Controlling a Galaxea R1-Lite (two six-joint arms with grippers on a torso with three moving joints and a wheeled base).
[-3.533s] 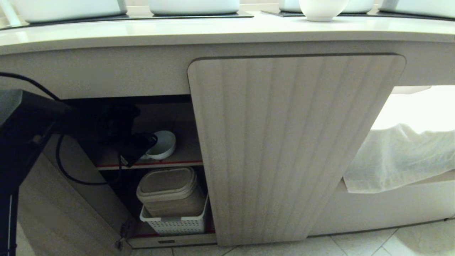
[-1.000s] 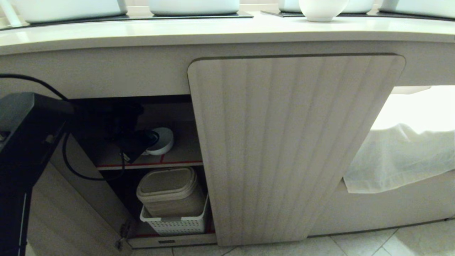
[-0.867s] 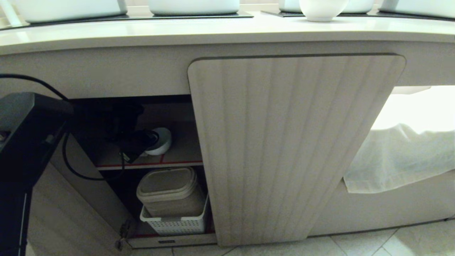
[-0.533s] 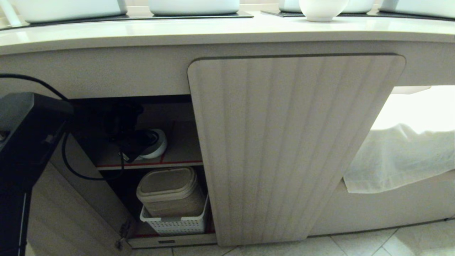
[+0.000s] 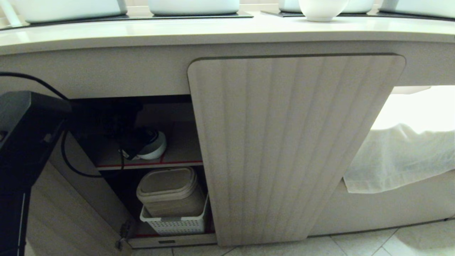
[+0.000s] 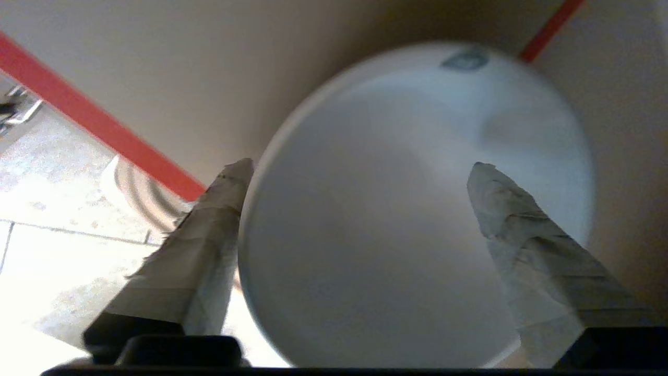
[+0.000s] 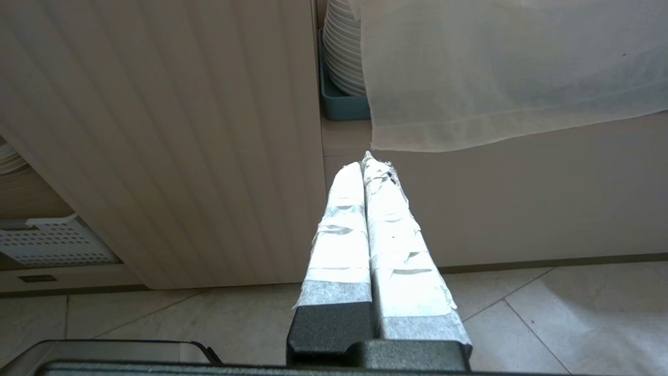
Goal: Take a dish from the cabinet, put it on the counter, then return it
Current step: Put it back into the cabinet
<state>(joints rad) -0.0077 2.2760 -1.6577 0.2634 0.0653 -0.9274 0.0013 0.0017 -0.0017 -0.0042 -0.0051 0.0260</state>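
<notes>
The dish (image 5: 155,145), a small white bowl, sits on the cabinet's (image 5: 291,142) upper shelf (image 5: 181,153), just behind the red edge line. In the left wrist view the dish (image 6: 396,209) fills the frame, with a dark dot on its far side. My left gripper (image 6: 360,169) is open over it: one taped finger (image 6: 209,230) stands outside the rim, the other finger (image 6: 522,235) over the inside. In the head view the left gripper (image 5: 137,142) is a dark shape covering the dish's left side. The counter (image 5: 227,32) runs above. My right gripper (image 7: 365,159) is shut and parked low before the cabinet.
A beige lidded bin (image 5: 170,192) in a white perforated basket (image 5: 174,224) fills the lower shelf. The ribbed middle door (image 5: 270,177) is closed; the left door (image 5: 71,213) hangs open. A second white bowl (image 5: 321,10) stands on the counter. A white cloth (image 5: 401,156) hangs at right, beside stacked plates (image 7: 342,47).
The dish has shifted left along the shelf with my left gripper and now sits level. The left arm has hardly moved over the last second.
</notes>
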